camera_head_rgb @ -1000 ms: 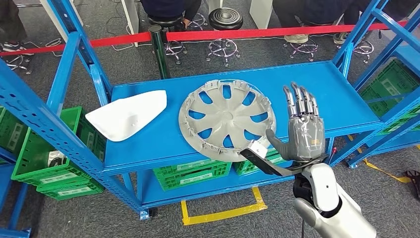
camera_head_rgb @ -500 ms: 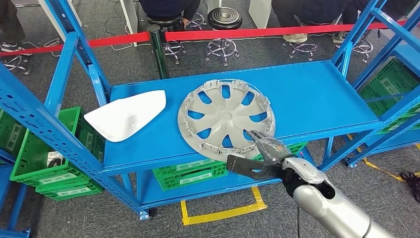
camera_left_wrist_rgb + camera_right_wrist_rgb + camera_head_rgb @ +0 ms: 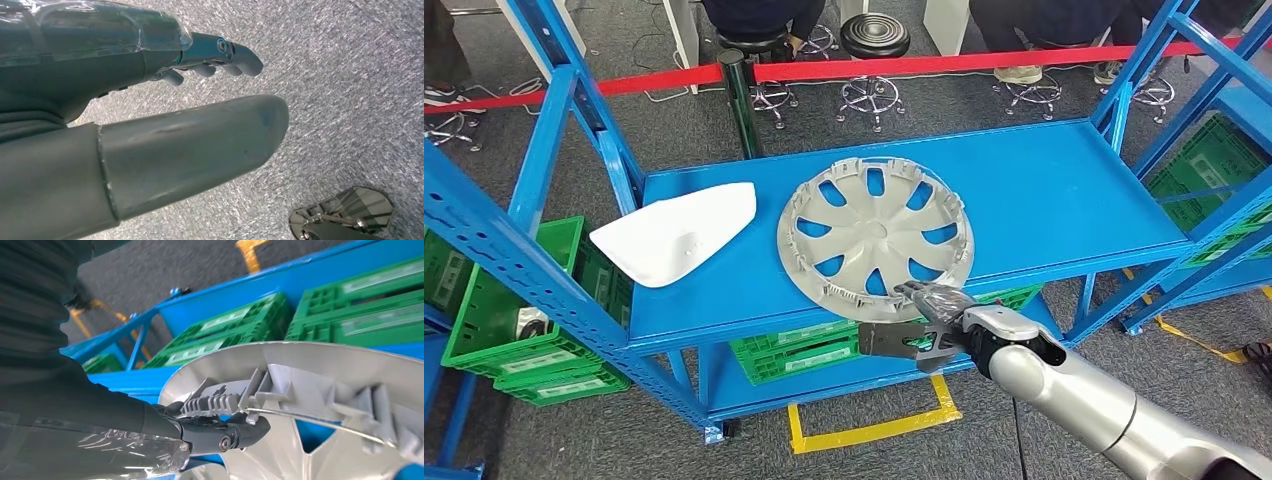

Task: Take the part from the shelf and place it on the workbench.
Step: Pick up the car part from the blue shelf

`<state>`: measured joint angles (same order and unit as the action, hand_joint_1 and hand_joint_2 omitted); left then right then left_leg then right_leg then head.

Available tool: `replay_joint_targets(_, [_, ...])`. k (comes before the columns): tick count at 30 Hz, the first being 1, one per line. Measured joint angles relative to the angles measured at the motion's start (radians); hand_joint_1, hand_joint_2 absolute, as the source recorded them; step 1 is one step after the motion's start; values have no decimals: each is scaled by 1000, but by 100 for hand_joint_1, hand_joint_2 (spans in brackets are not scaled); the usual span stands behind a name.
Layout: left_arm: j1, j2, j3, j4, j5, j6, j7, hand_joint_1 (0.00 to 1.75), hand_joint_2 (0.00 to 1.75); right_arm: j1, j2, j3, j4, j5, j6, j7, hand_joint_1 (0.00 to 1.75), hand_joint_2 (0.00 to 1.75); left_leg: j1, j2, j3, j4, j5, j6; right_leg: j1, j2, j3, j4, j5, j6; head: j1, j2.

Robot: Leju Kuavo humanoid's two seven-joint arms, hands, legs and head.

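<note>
A silver-grey wheel cover (image 3: 874,235) lies flat on the blue shelf (image 3: 1064,190), its near rim at the shelf's front edge. My right hand (image 3: 934,310) reaches in from below to that near rim. Its fingers (image 3: 220,432) lie over the rim and hook on the ribbed clips inside it. The thumb (image 3: 889,342) sticks out to the left below the rim, apart from it. The wheel cover (image 3: 320,390) still rests on the shelf. My left hand (image 3: 150,115) hangs over grey floor, fingers loosely apart and holding nothing.
A white curved panel (image 3: 674,232) lies on the shelf left of the wheel cover. Green crates (image 3: 809,350) sit on the lower shelf, more (image 3: 514,310) at the left. Blue uprights (image 3: 554,130) flank the shelf. Beyond run a red barrier (image 3: 924,68) and stools (image 3: 879,35).
My right hand has turned over from upright and spread beside the wheel cover. It has come down to the near rim, and its fingers now lie on it.
</note>
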<state>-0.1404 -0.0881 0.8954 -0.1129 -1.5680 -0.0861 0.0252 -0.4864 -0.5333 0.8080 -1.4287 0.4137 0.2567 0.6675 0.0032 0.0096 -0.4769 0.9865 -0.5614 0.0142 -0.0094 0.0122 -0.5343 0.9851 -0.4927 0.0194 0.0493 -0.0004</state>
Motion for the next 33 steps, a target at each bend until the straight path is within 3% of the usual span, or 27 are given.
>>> replay_joint_targets(14, [0, -1, 0, 0, 0, 0, 20, 0, 0, -65, 9, 117, 116, 360, -188, -91, 0, 175, 0, -6, -1, 0, 0, 0, 0, -2, 0, 1, 0, 0, 0, 0])
replay_joint_targets(33, [0, -6, 1, 0, 0, 1, 24, 0, 0, -70, 46, 140, 202, 442, -167, -173, 0, 175, 0, -7, -1, 0, 0, -1, 0, -4, 0, 1, 0, 0, 0, 0])
